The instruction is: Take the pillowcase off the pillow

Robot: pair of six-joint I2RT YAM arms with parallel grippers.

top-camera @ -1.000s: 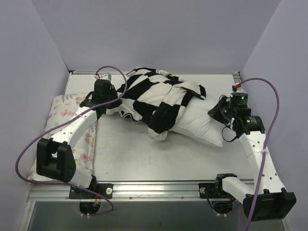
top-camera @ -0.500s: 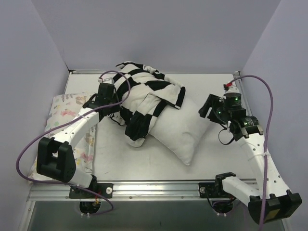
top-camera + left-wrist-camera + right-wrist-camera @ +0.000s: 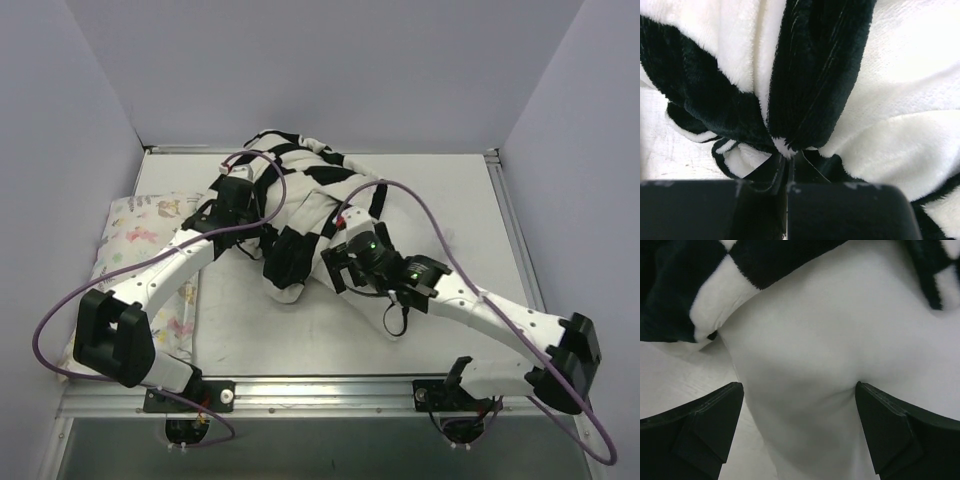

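I view the whole table (image 3: 460, 200) through the top external camera, which looks down from above and behind the arm bases (image 3: 190, 392) at the bottom edge of its frame. The left wrist camera faces along the left fingers (image 3: 840, 210) and sits very close to the pillowcase (image 3: 815, 75); the right wrist camera, equally close, faces the pillow (image 3: 830, 340) between the right fingers (image 3: 700, 425). All three views share the pillowcase.

The table (image 3: 470, 200) bears a floral pillow (image 3: 135, 225) at left and the pillow (image 3: 830, 340), partly inside the pillowcase (image 3: 295, 255), centrally.
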